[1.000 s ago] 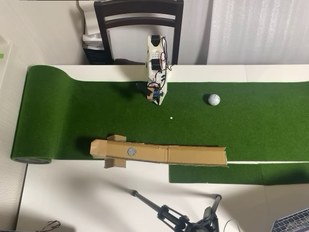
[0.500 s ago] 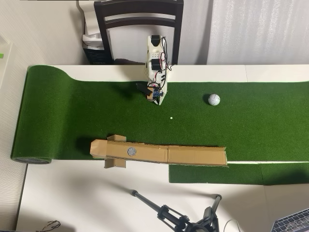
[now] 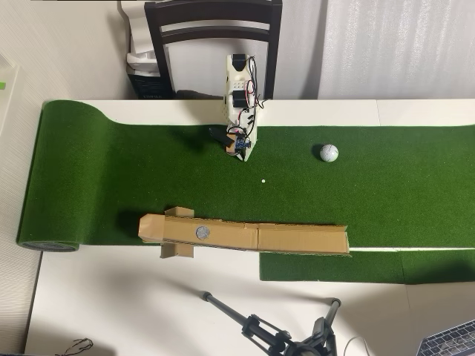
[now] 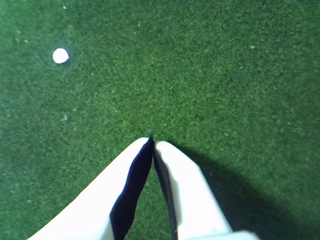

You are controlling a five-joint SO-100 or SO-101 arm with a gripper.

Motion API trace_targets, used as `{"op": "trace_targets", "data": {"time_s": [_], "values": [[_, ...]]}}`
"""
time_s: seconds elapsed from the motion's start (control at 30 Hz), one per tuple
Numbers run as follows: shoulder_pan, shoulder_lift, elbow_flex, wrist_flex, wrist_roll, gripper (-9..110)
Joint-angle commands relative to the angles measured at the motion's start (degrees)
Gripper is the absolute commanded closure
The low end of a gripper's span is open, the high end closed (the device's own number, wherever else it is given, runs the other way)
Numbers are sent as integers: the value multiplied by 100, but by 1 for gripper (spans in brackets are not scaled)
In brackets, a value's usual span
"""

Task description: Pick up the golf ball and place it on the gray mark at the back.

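gripper pinched shut, empty, over turf | golf ball right of centre, well apart | gray mark on cardboard strip, lower middle | risk: ball rolls off if nudged

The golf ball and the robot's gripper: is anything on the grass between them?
No. In the overhead view, only bare green turf lies between the gripper and the golf ball. A small white dot sits below that line.

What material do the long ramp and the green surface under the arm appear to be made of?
The ramp looks like plain brown cardboard, matte, with folded flaps and creased joints along its length. The green surface seems to be artificial turf: short fuzzy fibres show in the wrist view, and its left end is rolled up in the overhead view.
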Motion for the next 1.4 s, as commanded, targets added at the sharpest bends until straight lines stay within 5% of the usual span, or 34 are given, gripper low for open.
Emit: {"op": "trace_targets", "data": {"time_s": [0.0, 0.53, 1.0, 1.37], "values": [[62, 519, 448, 18, -18, 101], [-18, 527, 360, -44, -44, 100], [-1248, 439, -1564, -290, -536, 65], [-1301, -202, -2452, -492, -940, 63]]}}
